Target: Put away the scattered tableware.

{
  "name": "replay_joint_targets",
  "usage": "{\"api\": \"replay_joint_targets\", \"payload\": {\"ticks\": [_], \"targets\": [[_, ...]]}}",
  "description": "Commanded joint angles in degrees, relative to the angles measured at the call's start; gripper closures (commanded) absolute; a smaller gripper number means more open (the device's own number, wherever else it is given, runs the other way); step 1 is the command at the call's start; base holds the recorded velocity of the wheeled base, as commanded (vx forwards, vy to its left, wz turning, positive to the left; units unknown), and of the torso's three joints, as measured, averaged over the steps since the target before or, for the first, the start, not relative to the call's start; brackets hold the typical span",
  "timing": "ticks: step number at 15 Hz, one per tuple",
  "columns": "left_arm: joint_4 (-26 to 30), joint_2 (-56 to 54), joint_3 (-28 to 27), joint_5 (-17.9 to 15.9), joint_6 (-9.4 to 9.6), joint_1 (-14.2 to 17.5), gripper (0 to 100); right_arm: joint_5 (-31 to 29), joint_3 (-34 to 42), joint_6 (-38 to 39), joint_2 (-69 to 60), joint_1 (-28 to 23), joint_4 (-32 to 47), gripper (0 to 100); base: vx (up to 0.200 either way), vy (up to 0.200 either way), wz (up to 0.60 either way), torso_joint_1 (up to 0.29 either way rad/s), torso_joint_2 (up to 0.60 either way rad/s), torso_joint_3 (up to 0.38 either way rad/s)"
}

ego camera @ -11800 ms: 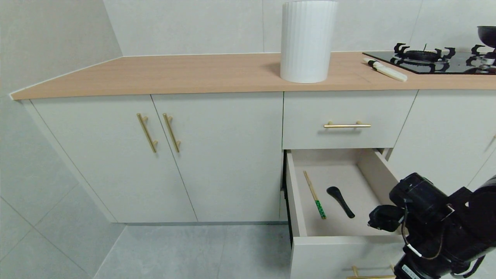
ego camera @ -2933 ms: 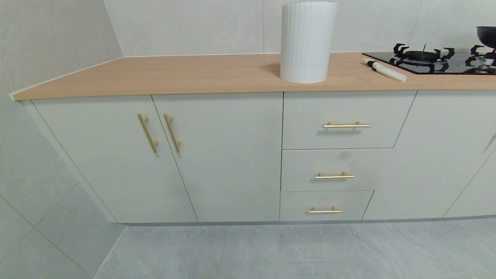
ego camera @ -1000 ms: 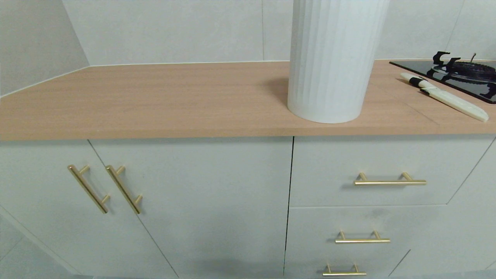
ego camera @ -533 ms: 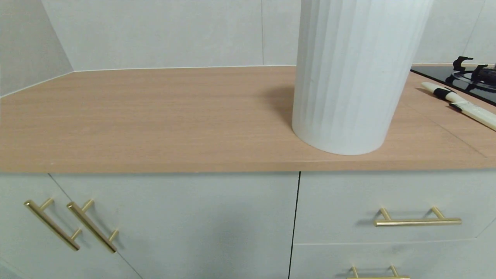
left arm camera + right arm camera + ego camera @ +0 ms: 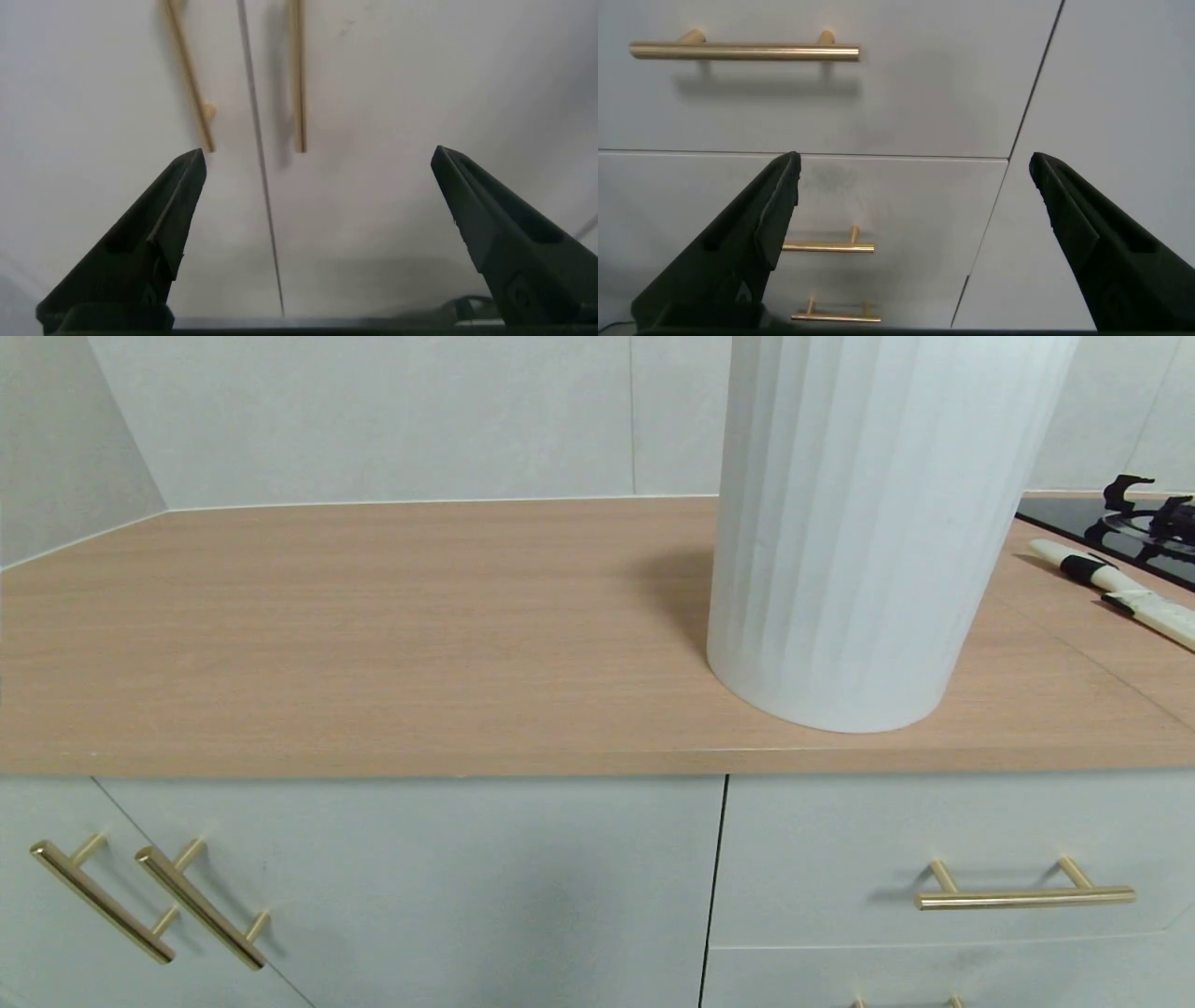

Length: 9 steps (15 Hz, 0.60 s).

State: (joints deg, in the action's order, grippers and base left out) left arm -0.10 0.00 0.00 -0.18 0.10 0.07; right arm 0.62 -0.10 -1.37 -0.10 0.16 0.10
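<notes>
A cream knife (image 5: 1113, 582) with a black band lies on the wooden counter (image 5: 373, 635) at the far right, beside the black hob (image 5: 1111, 519). My left gripper (image 5: 316, 157) is open with nothing between its fingers, and it faces the double cabinet doors and their two gold handles (image 5: 192, 79). My right gripper (image 5: 913, 161) is also open and holds nothing. It faces the drawer fronts below the top drawer's handle (image 5: 744, 52). All drawers I see are shut.
A tall white ribbed container (image 5: 868, 523) stands on the counter near its front edge, left of the knife. Tiled walls close the back and left. Under the counter are cabinet doors with gold handles (image 5: 201, 907) and the top drawer (image 5: 1025, 897).
The middle drawer, open earlier with chopsticks and a black spoon inside, is shut. My right arm has left the head view. The head camera has moved closer to the counter.
</notes>
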Motion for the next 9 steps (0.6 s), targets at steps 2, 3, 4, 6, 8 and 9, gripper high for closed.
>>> {"api": "replay_joint_targets", "payload": {"ticks": [2,3,4,6,8,9], "targets": [[0.0,0.0,0.0,0.0,-0.01,0.0,0,0.0,0.0,0.0,0.1,0.0,0.0,0,0.0,0.0,0.0,0.0,0.0,0.0],[0.0,0.0,0.0,0.0,-0.01,0.0,0,0.0,0.0,0.0,0.1,0.0,0.0,0,0.0,0.0,0.0,0.0,0.0,0.0],[0.0,0.0,0.0,0.0,-0.01,0.0,0,0.0,0.0,0.0,0.1,0.0,0.0,0,0.0,0.0,0.0,0.0,0.0,0.0],[0.0,0.0,0.0,0.0,-0.01,0.0,0,0.0,0.0,0.0,0.1,0.0,0.0,0,0.0,-0.2,0.0,0.0,0.0,0.0],[0.0,0.0,0.0,0.0,-0.01,0.0,0,0.0,0.0,0.0,0.1,0.0,0.0,0,0.0,-0.2,0.0,0.0,0.0,0.002],[0.0,0.0,0.0,0.0,-0.1,0.0,0,0.0,0.0,0.0,0.1,0.0,0.0,0,0.0,-0.2,0.0,-0.002,0.0,0.012]]}}
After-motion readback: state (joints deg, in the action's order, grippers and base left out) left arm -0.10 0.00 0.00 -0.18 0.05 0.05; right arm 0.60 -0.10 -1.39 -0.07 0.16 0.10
